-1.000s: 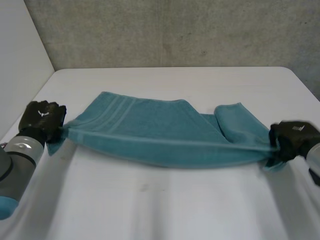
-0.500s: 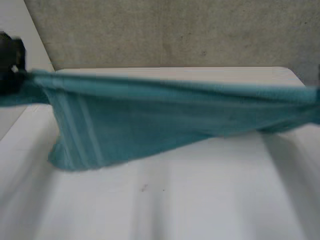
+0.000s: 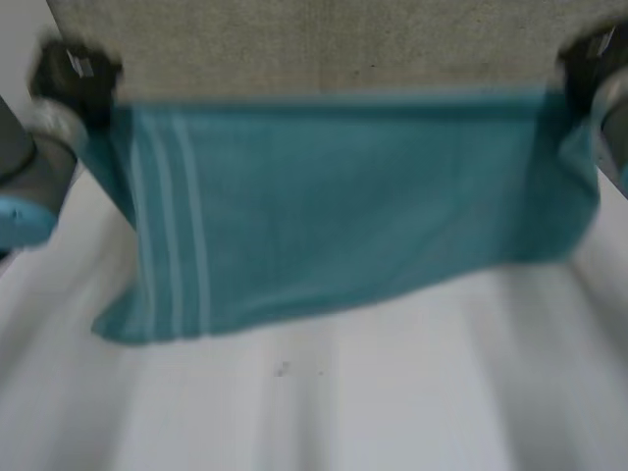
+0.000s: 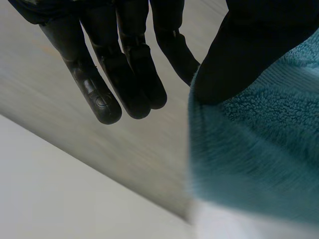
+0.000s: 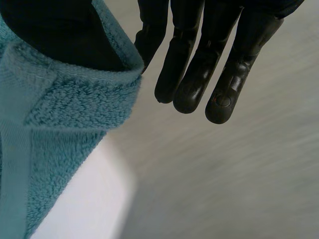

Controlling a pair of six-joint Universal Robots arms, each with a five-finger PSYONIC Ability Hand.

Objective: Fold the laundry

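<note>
A teal towel (image 3: 343, 206) with pale stripes near one end hangs spread out between my two hands, above the white table (image 3: 343, 402). My left hand (image 3: 74, 78) holds its upper corner on the striped side. My right hand (image 3: 589, 59) holds the opposite upper corner. In the left wrist view the thumb (image 4: 234, 64) presses the towel (image 4: 259, 149) against the hand while the fingers (image 4: 124, 74) stay straight. The right wrist view shows the same: thumb (image 5: 60, 35) clamped on the towel corner (image 5: 65, 114), fingers (image 5: 209, 64) extended. The towel's lower striped corner (image 3: 128, 324) hangs lowest, near the tabletop.
A grey concrete wall (image 3: 324, 49) rises behind the table. A small dark speck (image 3: 282, 369) marks the tabletop in front of the towel. My left arm (image 3: 25, 186) stands at the table's side.
Both hands have risen from table height to well above it, drawing the towel off the table and stretching its upper edge straight, so it now hangs as a sheet.
</note>
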